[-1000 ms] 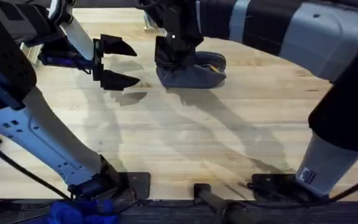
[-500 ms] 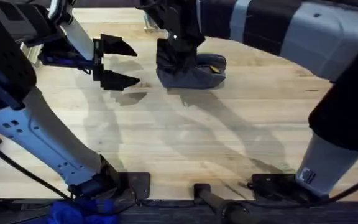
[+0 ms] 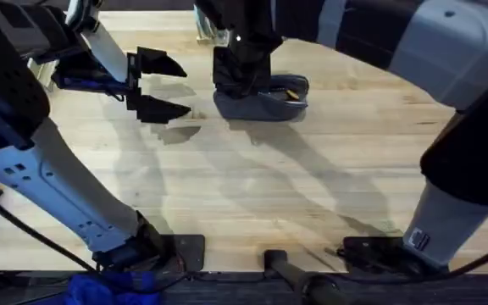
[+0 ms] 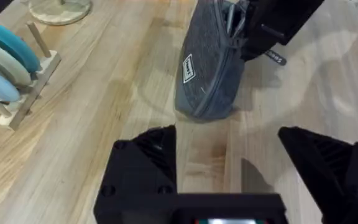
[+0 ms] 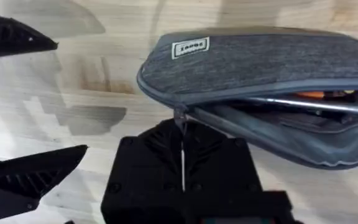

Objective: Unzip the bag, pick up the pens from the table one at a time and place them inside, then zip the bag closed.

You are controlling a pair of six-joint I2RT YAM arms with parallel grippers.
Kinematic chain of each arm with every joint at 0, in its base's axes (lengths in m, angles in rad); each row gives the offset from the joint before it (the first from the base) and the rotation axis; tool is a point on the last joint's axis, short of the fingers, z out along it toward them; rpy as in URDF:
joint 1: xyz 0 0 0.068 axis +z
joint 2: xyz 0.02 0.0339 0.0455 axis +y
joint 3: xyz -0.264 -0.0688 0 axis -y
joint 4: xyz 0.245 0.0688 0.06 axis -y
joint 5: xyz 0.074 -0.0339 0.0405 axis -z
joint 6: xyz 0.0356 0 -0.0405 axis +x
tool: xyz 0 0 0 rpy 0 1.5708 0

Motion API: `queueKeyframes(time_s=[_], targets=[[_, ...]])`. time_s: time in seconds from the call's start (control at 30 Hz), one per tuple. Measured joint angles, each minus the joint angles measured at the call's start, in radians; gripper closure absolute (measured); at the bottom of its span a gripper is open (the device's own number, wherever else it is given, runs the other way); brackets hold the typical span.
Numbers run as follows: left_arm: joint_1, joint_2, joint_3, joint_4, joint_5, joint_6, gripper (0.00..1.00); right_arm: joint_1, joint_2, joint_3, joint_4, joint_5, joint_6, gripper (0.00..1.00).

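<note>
On the table [image 3: 252, 195], grey bag [image 5: 260, 62] gapes unzipped; left fingers [image 3: 161, 108] apart; right unclear.

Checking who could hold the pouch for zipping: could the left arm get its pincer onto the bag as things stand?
Probably yes. The left pincer is open beside the bag with bare table between them. The right pincer sits at the bag's near end, so only that end is crowded.

A wooden dowel rack [image 4: 27, 93] holds blue and pale discs [image 4: 2, 59] standing on edge. Beyond it sits a round wooden base [image 4: 59, 9].
</note>
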Motion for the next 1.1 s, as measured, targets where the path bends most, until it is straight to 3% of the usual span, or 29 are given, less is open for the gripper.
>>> queueKeyframes(time_s=[0.5, 0.87, 1.1], targets=[[-0.015, 0.000, 0.000, 0.008, 0.106, 0.000, 0.007, 0.000, 0.000, 0.000, -0.009, 0.000, -0.015, 0.970], [-0.126, 0.000, 0.000, 0.078, 0.104, -0.010, 0.007, 0.000, 0.000, 0.000, -0.009, 0.000, -0.015, 0.970], [-0.194, 0.000, 0.000, 0.166, 0.078, -0.085, 0.006, 0.000, 0.000, 0.000, -0.010, 0.000, -0.020, 0.970]])
